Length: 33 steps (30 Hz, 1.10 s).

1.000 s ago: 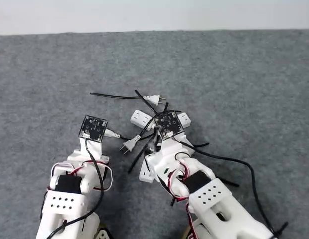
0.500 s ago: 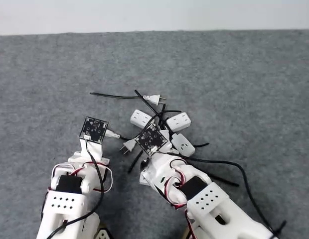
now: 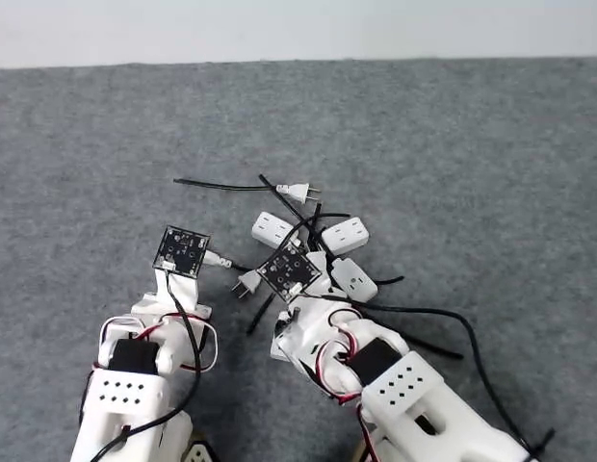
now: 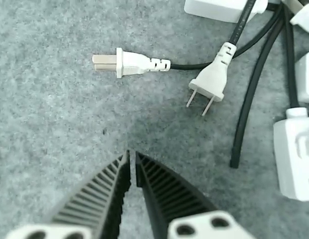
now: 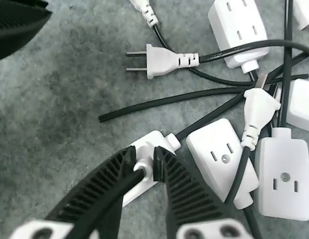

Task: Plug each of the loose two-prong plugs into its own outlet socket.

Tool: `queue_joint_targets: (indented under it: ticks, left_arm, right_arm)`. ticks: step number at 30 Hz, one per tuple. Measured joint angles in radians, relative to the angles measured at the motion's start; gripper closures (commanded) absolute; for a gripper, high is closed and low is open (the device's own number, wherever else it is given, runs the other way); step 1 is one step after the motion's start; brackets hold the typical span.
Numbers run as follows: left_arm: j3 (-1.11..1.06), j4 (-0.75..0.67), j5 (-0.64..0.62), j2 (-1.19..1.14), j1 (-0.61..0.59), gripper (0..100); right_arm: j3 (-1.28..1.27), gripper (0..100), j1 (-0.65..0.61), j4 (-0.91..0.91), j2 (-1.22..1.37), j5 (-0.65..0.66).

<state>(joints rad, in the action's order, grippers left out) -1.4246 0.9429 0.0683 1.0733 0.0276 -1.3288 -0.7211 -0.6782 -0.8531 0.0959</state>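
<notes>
The right end effector (image 5: 143, 159) pinches a white plug at an outlet socket; a loose plug (image 5: 162, 60) lies near on the table (image 5: 55, 124); aim prongs at slots, then let go; the left end effector (image 4: 132, 157) is closed, empty.

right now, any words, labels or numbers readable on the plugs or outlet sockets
None readable.
The plugs, the outlet sockets and the black cords show no print.
Marks on the wrist circuit boards are too small to read.
</notes>
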Motion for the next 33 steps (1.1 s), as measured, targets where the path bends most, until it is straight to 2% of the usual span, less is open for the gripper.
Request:
queue_joint_targets:
  ticks: [4,8,11,15,21,27,33]
  left_arm:
    - [0.0,0.0,0.0,0.0,-0.046,98]
    - [0.0,-0.015,0.0,0.0,-0.08,98]
    - [0.0,-0.049,-0.002,0.0,-0.13,98]
    - [0.0,-0.083,-0.003,0.0,-0.183,98]
    - [0.0,-0.086,-0.006,0.0,-0.196,98]
    - [0.0,-0.086,-0.006,0.0,-0.196,98]
    - [0.0,-0.086,-0.006,0.0,-0.196,98]
  right_arm:
    - [0.0,97.6,-0.002,0.002,0.0,0.015]
    - [-0.003,86.1,-0.015,0.035,0.0,0.005]
    - [-0.023,80.1,-0.034,0.021,0.025,-0.11]
    - [0.031,79.8,-0.041,-0.058,0.028,-0.281]
    - [0.083,79.7,-0.041,-0.092,0.026,-0.44]
    - [0.083,78.7,-0.124,-0.026,0.037,-0.534]
    - [0.098,72.8,-0.172,0.086,0.215,-0.546]
